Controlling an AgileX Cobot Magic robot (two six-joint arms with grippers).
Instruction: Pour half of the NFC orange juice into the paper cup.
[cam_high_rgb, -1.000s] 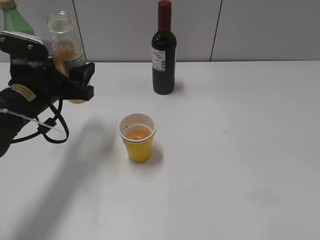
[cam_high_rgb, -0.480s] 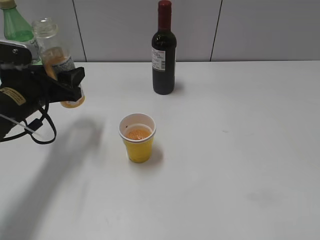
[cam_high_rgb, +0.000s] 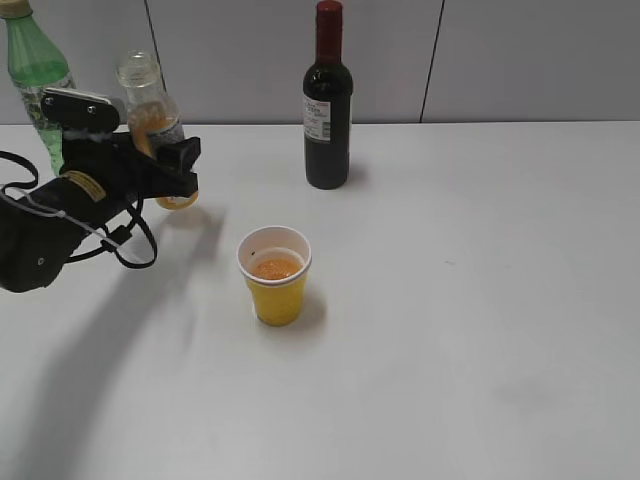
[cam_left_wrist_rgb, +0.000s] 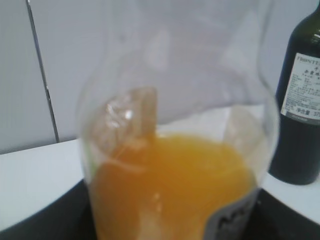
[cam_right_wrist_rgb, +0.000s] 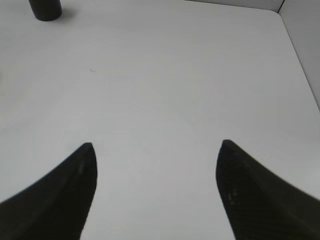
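Note:
The NFC orange juice (cam_high_rgb: 150, 100) is a small clear uncapped bottle, about half full, held nearly upright at the back left with its base close to the table. My left gripper (cam_high_rgb: 168, 160) is shut on the bottle's lower body. In the left wrist view the bottle (cam_left_wrist_rgb: 175, 165) fills the frame between the dark jaws (cam_left_wrist_rgb: 170, 225). The yellow paper cup (cam_high_rgb: 275, 285) stands in the middle, right of and nearer than the bottle, with orange juice inside. My right gripper (cam_right_wrist_rgb: 156, 150) is open and empty over bare table; it is out of the exterior view.
A dark wine bottle (cam_high_rgb: 327, 110) stands at the back centre; it also shows in the left wrist view (cam_left_wrist_rgb: 300, 110) and its base in the right wrist view (cam_right_wrist_rgb: 45, 7). A green bottle (cam_high_rgb: 35, 75) stands at the back left behind my left arm. The white table (cam_high_rgb: 480, 300) ends at a grey wall.
My left gripper has carried the juice bottle down and back toward the rear of the table, and the bottle has come more upright. The cup has not moved.

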